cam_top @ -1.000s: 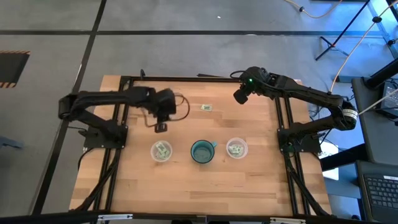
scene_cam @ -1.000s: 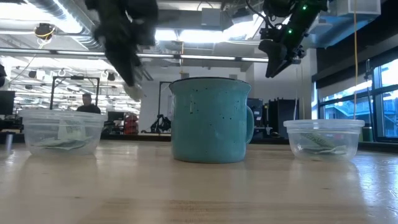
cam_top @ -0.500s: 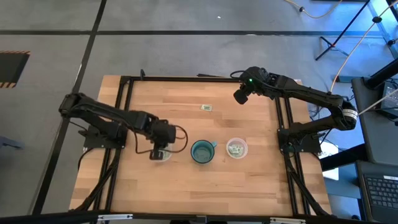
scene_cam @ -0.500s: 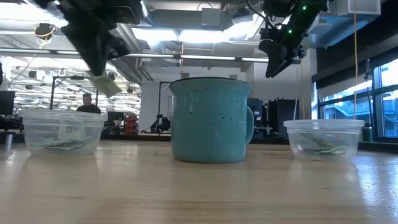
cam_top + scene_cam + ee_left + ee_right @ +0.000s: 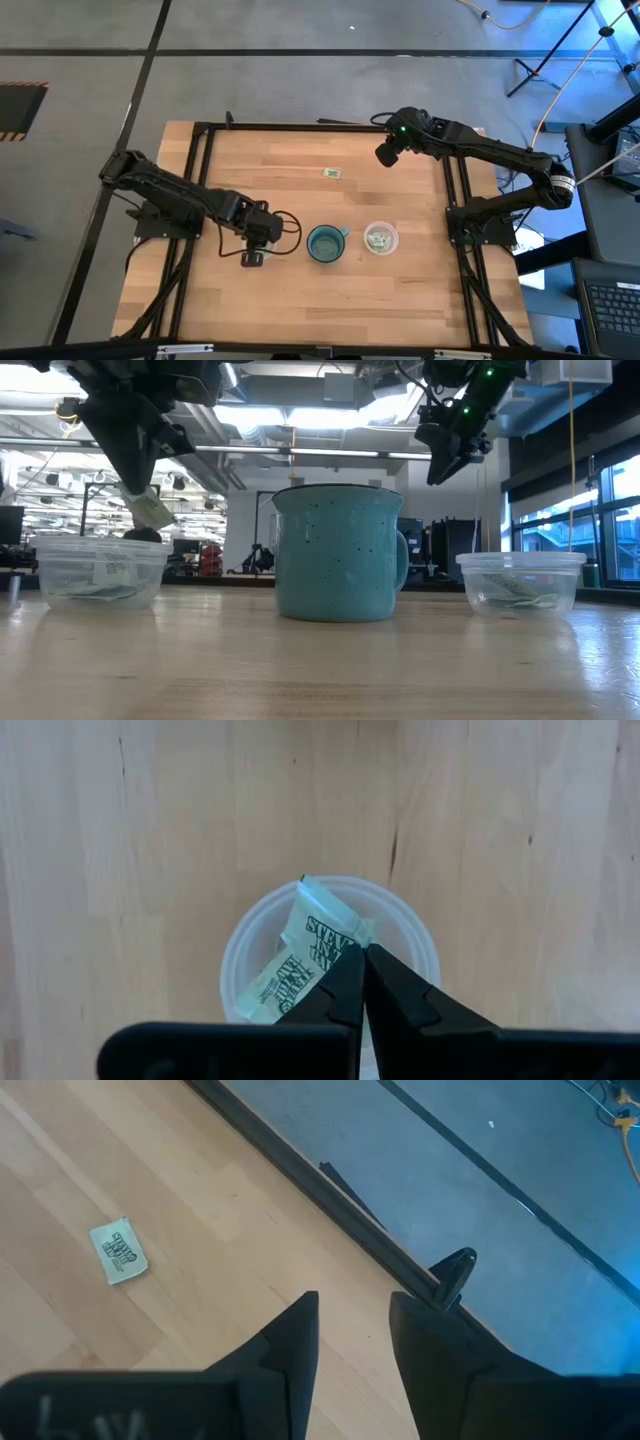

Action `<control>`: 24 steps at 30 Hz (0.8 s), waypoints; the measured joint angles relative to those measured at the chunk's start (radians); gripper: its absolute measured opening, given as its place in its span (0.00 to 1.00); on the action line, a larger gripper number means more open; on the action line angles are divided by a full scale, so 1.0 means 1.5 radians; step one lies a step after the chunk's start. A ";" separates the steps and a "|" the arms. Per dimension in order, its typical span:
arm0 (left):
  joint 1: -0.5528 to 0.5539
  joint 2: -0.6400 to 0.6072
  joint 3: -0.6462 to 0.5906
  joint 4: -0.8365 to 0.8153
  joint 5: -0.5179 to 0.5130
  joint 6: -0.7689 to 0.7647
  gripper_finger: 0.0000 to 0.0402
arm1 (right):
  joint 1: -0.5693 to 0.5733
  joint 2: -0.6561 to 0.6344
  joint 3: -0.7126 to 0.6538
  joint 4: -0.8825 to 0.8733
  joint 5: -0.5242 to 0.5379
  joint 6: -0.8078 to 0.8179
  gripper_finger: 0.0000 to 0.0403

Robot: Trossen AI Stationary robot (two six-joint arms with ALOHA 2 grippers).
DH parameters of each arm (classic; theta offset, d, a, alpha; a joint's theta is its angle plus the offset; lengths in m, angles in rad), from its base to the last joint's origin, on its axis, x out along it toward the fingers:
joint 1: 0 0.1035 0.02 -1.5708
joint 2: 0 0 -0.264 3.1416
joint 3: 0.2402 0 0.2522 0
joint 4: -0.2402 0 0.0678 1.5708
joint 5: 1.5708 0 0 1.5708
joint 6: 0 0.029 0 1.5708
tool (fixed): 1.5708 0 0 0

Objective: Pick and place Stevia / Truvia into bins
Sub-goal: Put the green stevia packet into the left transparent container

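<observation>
1. The left gripper (image 5: 362, 952) hangs directly over the left cup (image 5: 98, 571), near the surface's (image 5: 400, 300) front left.
2. Its fingers (image 5: 400, 995) are pressed together, clamped on the corner of one green-and-white packet (image 5: 322, 932).
3. In the low view that held packet (image 5: 150, 509) hangs tilted just above the cup's rim, not yet inside.
4. The left cup already holds at least one packet (image 5: 280, 988), lying against its wall.
5. The right cup (image 5: 380, 238) stands to the right of the mug (image 5: 325, 243), with packets (image 5: 515, 589) lying in it.
6. The teal mug sits between the two cups, its handle toward the right cup.
7. One loose packet (image 5: 332, 173) lies flat on the surface well behind the mug, toward the far edge.
8. The right gripper (image 5: 352, 1335) waits raised over the far right part of the surface, its fingers (image 5: 296, 1342) apart and holding nothing; the loose packet shows to one side in its wrist view.
</observation>
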 joint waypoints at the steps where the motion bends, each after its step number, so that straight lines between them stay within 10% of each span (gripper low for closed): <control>1: -0.004 0.000 0.000 0.000 -0.005 -0.002 0.01 | 0.000 0.000 0.000 0.000 0.000 0.000 0.32; 24: -0.006 -0.094 -0.163 0.150 0.038 0.004 0.02 | 0.000 0.000 0.000 0.000 0.000 0.050 0.32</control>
